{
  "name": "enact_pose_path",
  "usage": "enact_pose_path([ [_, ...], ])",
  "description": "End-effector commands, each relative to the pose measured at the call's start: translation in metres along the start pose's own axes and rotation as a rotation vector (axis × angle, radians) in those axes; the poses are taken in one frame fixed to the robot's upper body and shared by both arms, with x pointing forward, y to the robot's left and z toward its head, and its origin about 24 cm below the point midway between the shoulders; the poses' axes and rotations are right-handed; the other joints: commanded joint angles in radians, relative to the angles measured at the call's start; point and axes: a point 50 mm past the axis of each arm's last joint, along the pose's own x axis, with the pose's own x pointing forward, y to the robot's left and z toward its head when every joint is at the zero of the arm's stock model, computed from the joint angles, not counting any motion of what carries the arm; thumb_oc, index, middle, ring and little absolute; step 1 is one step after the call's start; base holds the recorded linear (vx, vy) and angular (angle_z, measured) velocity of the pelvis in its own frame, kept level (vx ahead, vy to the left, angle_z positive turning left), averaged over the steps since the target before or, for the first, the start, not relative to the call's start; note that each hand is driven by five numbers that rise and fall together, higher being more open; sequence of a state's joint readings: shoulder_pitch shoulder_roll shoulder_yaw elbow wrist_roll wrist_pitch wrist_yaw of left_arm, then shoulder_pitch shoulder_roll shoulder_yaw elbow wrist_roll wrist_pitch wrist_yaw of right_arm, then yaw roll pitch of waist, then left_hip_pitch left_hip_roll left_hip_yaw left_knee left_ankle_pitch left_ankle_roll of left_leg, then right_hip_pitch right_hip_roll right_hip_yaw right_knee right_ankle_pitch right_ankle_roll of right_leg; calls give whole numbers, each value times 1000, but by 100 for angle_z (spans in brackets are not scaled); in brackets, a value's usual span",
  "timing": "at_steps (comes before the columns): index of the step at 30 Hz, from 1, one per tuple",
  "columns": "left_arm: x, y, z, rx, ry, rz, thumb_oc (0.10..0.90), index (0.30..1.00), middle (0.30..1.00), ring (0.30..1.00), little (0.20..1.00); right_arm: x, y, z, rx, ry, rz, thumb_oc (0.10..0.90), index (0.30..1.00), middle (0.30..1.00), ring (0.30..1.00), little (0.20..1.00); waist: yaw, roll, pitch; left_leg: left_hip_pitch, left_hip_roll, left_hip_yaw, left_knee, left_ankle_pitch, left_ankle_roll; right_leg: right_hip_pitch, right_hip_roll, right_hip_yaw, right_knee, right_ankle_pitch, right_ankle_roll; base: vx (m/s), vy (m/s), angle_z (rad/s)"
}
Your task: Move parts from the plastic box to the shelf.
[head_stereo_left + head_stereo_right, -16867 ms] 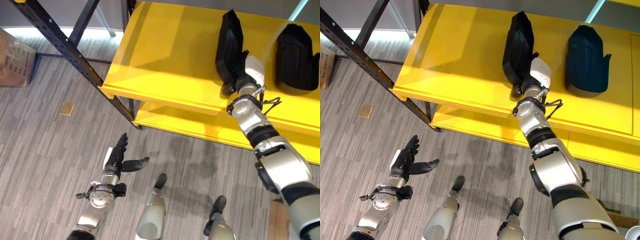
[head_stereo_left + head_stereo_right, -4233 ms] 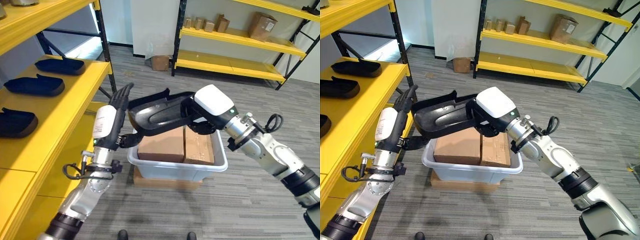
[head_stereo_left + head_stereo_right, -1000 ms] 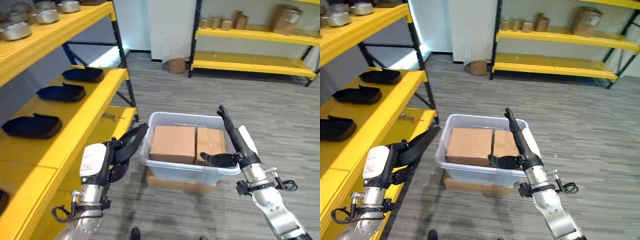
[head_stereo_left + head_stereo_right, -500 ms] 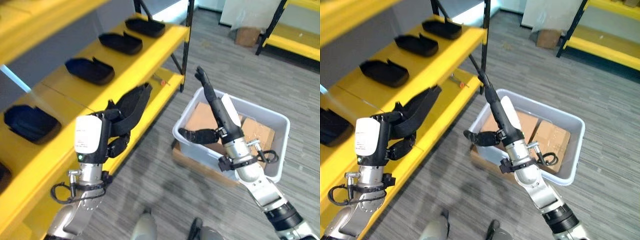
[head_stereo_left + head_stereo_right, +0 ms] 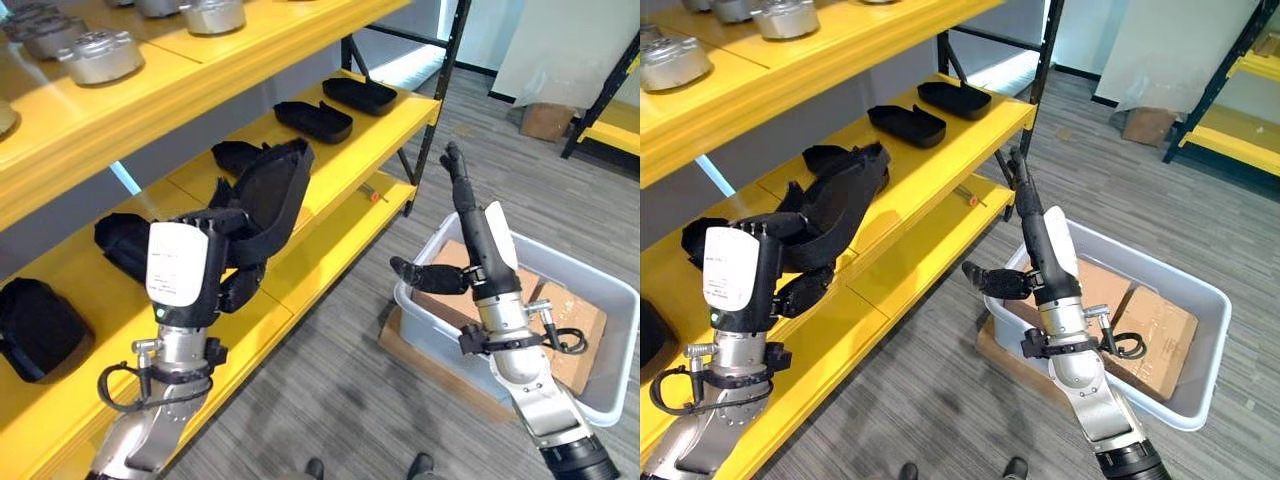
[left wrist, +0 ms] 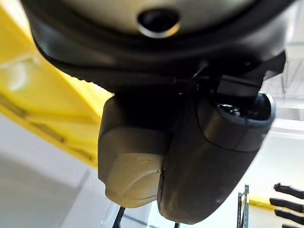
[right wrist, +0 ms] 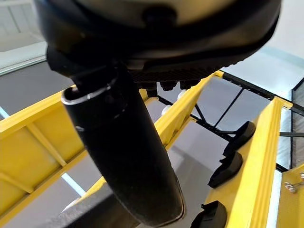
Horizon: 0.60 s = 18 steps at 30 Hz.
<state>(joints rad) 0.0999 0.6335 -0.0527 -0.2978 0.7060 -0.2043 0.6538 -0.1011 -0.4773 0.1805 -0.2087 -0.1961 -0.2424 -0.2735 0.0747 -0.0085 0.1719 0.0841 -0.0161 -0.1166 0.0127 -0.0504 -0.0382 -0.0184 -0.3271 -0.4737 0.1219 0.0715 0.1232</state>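
Observation:
My left hand (image 5: 205,268) is shut on a black shell-shaped part (image 5: 270,190) and holds it upright in front of the yellow shelf (image 5: 330,150), over the middle board. Several more black parts (image 5: 313,120) lie in a row on that board. My right hand (image 5: 472,235) is open, with fingers straight up, the thumb out to the side and nothing in it. It hovers at the near left corner of the white plastic box (image 5: 425,318) on the floor. In the right wrist view the shelf's black parts (image 7: 232,164) show past the straight fingers (image 7: 123,156).
Two cardboard boxes (image 5: 1160,330) lie in the plastic box, which rests on a flat piece of cardboard. Metal parts (image 5: 97,55) stand on the upper shelf board. A small red-handled tool (image 5: 377,197) lies on the lower board. A black upright (image 5: 440,80) ends the shelf.
The camera has swung further towards the shelf. My left hand still holds the black part, now higher and closer to the middle board. The right hand stays open by the box.

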Motion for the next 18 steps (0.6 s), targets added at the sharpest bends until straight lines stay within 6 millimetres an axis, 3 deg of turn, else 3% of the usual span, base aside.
enact_pose_path([
  [1,30,46,16,67,-166,352,400,300,300,300,300,16,-5,30,14,-190,-64,900,1000,1000,1000,1000,5,-32,-125,34,-15,15,-100,-17,36,-30,-106,15,-58,149,113,-64,155,0],
  [6,26,51,12,148,-159,369,400,300,300,300,300,18,2,28,13,-178,-41,900,1000,1000,1000,1000,32,-57,-132,43,-62,21,-100,-23,63,-35,-162,33,-66,231,136,-63,155,2],
  [11,22,51,7,162,-141,340,400,300,300,300,300,13,2,23,9,-144,-59,900,1000,1000,1000,1000,39,-72,-126,52,-76,1,-100,-16,81,-32,-175,86,-11,227,133,-34,91,-4],
  [12,22,50,5,158,-130,330,400,300,300,300,300,11,1,22,9,-138,-62,900,1000,1000,1000,1000,32,-71,-121,55,-73,-11,-100,-16,84,-29,-157,129,16,209,126,-43,89,11],
  [13,22,47,3,145,-112,318,400,300,300,300,300,7,0,20,2,-125,-66,900,1000,1000,1000,1000,6,-74,-113,52,-77,-36,-98,-6,92,-36,-99,235,43,175,107,-87,133,22],
  [14,22,43,0,130,-99,305,400,300,300,300,300,3,-3,15,-11,-103,-69,900,1000,1000,1000,1000,-28,-78,-105,39,-87,-67,-96,22,102,-58,26,371,66,118,68,-95,146,52],
  [15,23,42,-1,124,-103,291,400,300,300,300,300,-2,-5,12,-17,-85,-61,900,1000,1000,1000,1000,-35,-75,-103,35,-86,-77,-96,28,104,-73,102,437,85,58,54,-83,98,122],
  [16,23,42,-1,123,-103,292,400,300,300,300,300,-2,-5,12,-18,-85,-61,900,1000,1000,1000,1000,-30,-75,-107,30,-85,-71,-97,31,103,-83,104,443,87,61,52,-68,86,130],
  [17,20,42,-3,125,-82,272,400,300,300,300,300,-4,-7,12,-10,-87,-44,900,1000,1000,1000,1000,-22,-71,-105,14,-92,-83,-89,48,118,-83,170,404,120,-4,16,-41,66,100],
  [18,18,42,-6,136,-61,265,400,300,300,300,300,-4,-7,13,-1,-94,-40,900,1000,1000,1000,1000,-17,-66,-108,11,-91,-84,-88,46,123,-81,197,358,141,-56,-1,-36,60,-3],
])
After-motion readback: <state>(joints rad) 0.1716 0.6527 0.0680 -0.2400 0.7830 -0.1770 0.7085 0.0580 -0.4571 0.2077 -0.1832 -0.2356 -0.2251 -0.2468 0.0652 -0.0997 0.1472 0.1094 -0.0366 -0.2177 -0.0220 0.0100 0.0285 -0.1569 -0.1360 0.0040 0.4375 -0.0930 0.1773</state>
